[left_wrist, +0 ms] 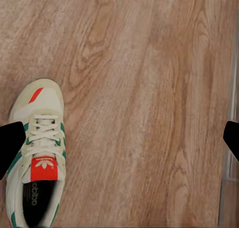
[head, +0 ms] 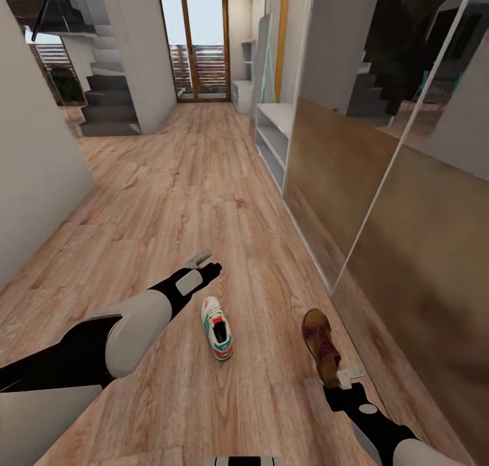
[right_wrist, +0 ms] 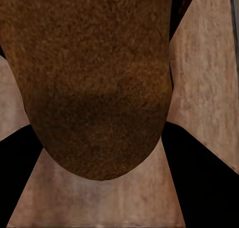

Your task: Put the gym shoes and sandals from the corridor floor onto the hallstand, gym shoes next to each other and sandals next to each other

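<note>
Your one visible gym shoe [head: 217, 328] lies flat on the corridor floor [head: 170, 208], toe pointing away from you, laces and red tongue up; in the left wrist view the same shoe [left_wrist: 37, 153] sits beside one dark fingertip [left_wrist: 11, 143]. To its right, well apart, a brown sandal [head: 321, 346] is held up above the planks close to the mirrored wall panels [head: 380, 201], its heel end at your right gripper [head: 343, 379].

Further up the corridor on the right stands the hallstand [head: 275, 140], a white unit with a low top and open shelf compartments beneath; you can see nothing lying in those compartments from here.

Your left gripper [head: 204, 265] hovers above the floor just beyond the gym shoe's toe, fingers spread wide and holding nothing. In the right wrist view the brown sandal [right_wrist: 94, 83] sits between the two dark fingers [right_wrist: 204, 183], which stand apart on either side of it, holding it
</note>
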{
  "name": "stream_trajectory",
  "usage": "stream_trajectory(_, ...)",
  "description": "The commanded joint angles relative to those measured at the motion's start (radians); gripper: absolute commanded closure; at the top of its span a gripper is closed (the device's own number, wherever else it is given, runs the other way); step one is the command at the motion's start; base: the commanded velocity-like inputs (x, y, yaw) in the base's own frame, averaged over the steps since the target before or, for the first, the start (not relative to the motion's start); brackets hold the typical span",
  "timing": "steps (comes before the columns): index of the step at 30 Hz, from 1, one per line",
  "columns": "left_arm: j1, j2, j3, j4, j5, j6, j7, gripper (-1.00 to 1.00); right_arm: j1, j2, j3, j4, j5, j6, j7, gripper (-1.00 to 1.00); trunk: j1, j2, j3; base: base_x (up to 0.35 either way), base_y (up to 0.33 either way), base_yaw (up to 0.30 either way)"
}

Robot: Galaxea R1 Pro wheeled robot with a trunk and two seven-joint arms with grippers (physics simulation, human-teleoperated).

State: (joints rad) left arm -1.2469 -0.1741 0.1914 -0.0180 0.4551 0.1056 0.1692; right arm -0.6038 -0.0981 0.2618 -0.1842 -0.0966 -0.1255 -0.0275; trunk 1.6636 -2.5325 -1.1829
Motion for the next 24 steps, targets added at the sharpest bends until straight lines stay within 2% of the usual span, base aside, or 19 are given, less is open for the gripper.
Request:
stream_trajectory(1,0.0,0.0,0.008,-0.002,-0.004,0.005,0.005,-1.0,-0.001,0.002,0.006,0.003,-0.01,-0.003,-0.003,1.0,0.0,0.0,-0.001,0.008,-0.152,0.0)
stream_trajectory(5,0.0,0.0,0.008,-0.002,-0.004,0.005,0.004,-1.0,-0.001,0.009,0.007,0.011,-0.009,-0.003,-0.002,1.0,0.0,0.0,-0.001,0.004,-0.068,0.0)
stream_trajectory(8,0.0,0.0,0.008,-0.002,-0.004,0.005,0.004,-1.0,-0.001,0.024,0.027,0.014,0.017,-0.003,0.0,1.0,0.0,0.0,-0.001,0.001,-0.021,0.0)
stream_trajectory(10,0.0,0.0,0.008,-0.002,-0.004,0.005,0.004,-1.0,-0.001,0.04,0.054,0.015,0.043,-0.003,0.001,1.0,0.0,0.0,-0.001,0.001,-0.012,0.0)
stream_trajectory(12,0.0,0.0,0.009,-0.002,-0.004,0.005,0.004,-1.0,-0.001,0.066,0.122,0.015,0.104,-0.003,0.003,1.0,0.0,0.0,-0.001,0.0,-0.005,0.0)
stream_trajectory(13,0.0,0.0,0.01,-0.002,-0.004,0.005,0.004,-1.0,-0.001,0.072,0.136,0.015,0.115,-0.003,0.004,1.0,0.0,0.0,-0.001,0.0,-0.002,0.0)
stream_trajectory(17,0.0,0.0,0.011,-0.002,-0.004,0.005,0.004,-1.0,-0.001,0.088,0.15,0.016,0.126,-0.003,0.004,1.0,0.0,0.0,-0.001,0.0,-0.001,0.0)
stream_trajectory(18,0.0,0.0,0.012,-0.002,-0.004,0.005,0.004,-1.0,-0.001,0.105,0.157,0.018,0.131,-0.003,0.003,1.0,0.0,0.0,0.0,0.0,0.0,0.101)
stream_trajectory(24,0.0,0.0,0.013,-0.002,-0.004,0.005,0.004,-1.0,0.001,0.114,0.16,0.018,0.133,-0.003,0.003,1.0,0.0,0.0,0.001,0.0,0.0,0.038)
